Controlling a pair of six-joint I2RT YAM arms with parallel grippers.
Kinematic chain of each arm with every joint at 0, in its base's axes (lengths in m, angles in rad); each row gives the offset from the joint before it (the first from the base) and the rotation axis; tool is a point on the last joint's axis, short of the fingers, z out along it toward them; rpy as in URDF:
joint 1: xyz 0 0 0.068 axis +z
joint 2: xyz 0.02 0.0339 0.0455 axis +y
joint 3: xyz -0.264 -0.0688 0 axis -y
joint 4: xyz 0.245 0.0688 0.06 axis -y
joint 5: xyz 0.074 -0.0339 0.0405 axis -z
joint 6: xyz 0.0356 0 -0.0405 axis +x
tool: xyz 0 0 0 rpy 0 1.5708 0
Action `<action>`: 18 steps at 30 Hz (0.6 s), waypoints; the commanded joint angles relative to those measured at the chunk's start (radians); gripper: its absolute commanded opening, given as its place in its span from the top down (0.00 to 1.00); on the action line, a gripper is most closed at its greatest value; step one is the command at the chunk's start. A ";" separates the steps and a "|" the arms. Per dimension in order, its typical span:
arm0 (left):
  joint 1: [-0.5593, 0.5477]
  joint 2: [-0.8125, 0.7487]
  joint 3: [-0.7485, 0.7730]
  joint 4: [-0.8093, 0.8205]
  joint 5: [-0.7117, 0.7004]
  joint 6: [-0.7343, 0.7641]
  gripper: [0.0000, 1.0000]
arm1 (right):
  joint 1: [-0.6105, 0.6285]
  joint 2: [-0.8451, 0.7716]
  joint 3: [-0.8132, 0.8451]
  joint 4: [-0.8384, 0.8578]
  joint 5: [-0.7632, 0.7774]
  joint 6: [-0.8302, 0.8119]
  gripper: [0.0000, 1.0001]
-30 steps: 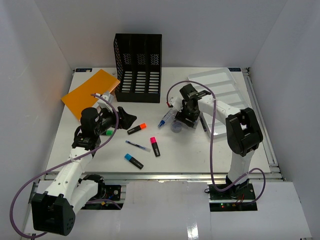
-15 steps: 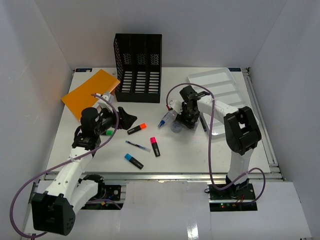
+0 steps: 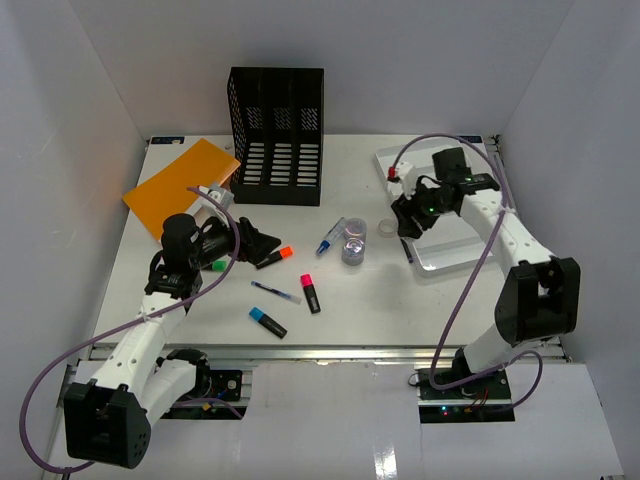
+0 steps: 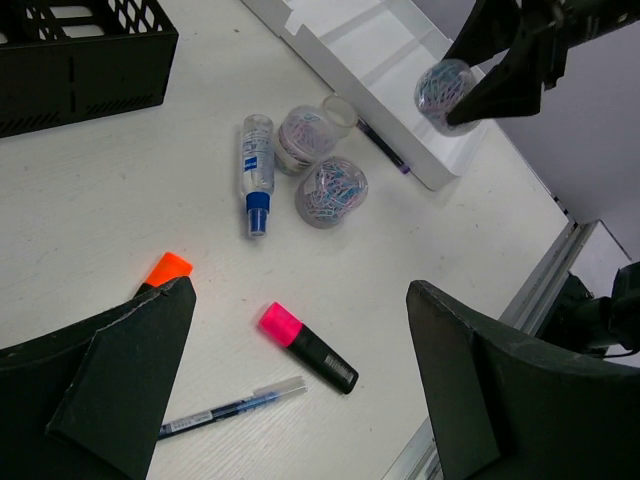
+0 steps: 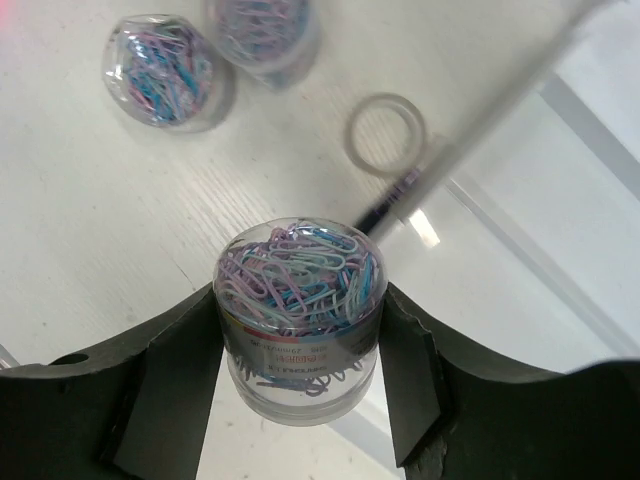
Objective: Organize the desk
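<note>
A jar of paper clips (image 5: 300, 320) is grasped by the right jaws across its round side, with its lid turned towards the wrist camera. It is held off the counter (image 3: 380, 300), just at the left edge of the white tray (image 3: 455, 195). The left jaws are spread wide with nothing between them. They hang high over the left half of the counter, with the tip of an orange highlighter (image 4: 168, 268) seen just beside one finger.

The counter is spread beneath both arms, with its metal rail along the near edge. Scattered on it are two more jars of clips (image 3: 352, 246), a clear ring (image 3: 387, 228), a small bottle with a blue cap (image 3: 330, 237), several highlighters and a thin pen (image 3: 275, 292). A black file rack (image 3: 277, 135) and an orange folder (image 3: 180, 185) are seen towards the back.

The coming move is judged to turn on the tray. It lies to the right of the held jar and beyond it, and its long compartments run sideways across the counter. The jar would have to be carried over the tray's raised rim before being lowered. A dark pen (image 3: 407, 250) lies against that rim and might be knocked. The right arm is much the nearer to the tray, while the highlighters are better reached by the left.
</note>
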 commanded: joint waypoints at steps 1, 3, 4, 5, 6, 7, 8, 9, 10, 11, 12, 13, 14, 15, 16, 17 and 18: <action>-0.002 -0.003 0.020 0.040 0.071 -0.015 0.02 | -0.172 -0.117 -0.065 -0.007 -0.104 0.097 0.80; -0.001 -0.002 0.020 0.045 0.077 -0.020 0.02 | -0.236 -0.130 -0.094 -0.004 -0.075 0.126 0.80; -0.001 -0.002 0.020 0.046 0.080 -0.021 0.02 | -0.270 -0.133 -0.108 -0.002 -0.061 0.138 0.80; -0.001 -0.001 0.020 0.046 0.082 -0.022 0.02 | -0.304 -0.133 -0.124 0.000 -0.057 0.142 0.80; -0.002 -0.002 0.020 0.046 0.082 -0.024 0.02 | -0.337 -0.131 -0.138 0.004 -0.049 0.145 0.81; -0.002 -0.002 0.021 0.047 0.083 -0.024 0.02 | -0.370 -0.125 -0.147 0.009 -0.038 0.149 0.81; -0.002 -0.003 0.020 0.048 0.084 -0.024 0.02 | -0.390 -0.119 -0.153 0.014 -0.013 0.153 0.82; -0.002 -0.004 0.019 0.049 0.084 -0.024 0.02 | -0.404 -0.111 -0.158 0.017 0.009 0.153 0.82; -0.002 -0.005 0.019 0.049 0.085 -0.025 0.02 | -0.419 -0.102 -0.163 0.020 0.024 0.152 0.82; -0.002 -0.005 0.019 0.049 0.085 -0.027 0.02 | -0.430 -0.090 -0.169 0.023 0.030 0.148 0.82; -0.002 -0.007 0.019 0.049 0.085 -0.028 0.02 | -0.442 -0.084 -0.171 0.024 0.037 0.144 0.82; -0.002 -0.008 0.019 0.049 0.085 -0.030 0.02 | -0.455 -0.079 -0.172 0.024 0.045 0.140 0.82; -0.002 -0.008 0.019 0.049 0.084 -0.031 0.02 | -0.461 -0.073 -0.173 0.030 0.058 0.138 0.81; -0.002 -0.009 0.019 0.049 0.084 -0.032 0.02 | -0.467 -0.066 -0.174 0.039 0.072 0.136 0.80; -0.002 -0.010 0.019 0.049 0.085 -0.032 0.02 | -0.474 -0.058 -0.173 0.051 0.088 0.135 0.79; -0.003 -0.011 0.019 0.049 0.085 -0.032 0.02 | -0.476 -0.051 -0.172 0.061 0.111 0.133 0.77; -0.004 -0.012 0.019 0.049 0.086 -0.032 0.02 | -0.479 -0.043 -0.169 0.071 0.132 0.132 0.76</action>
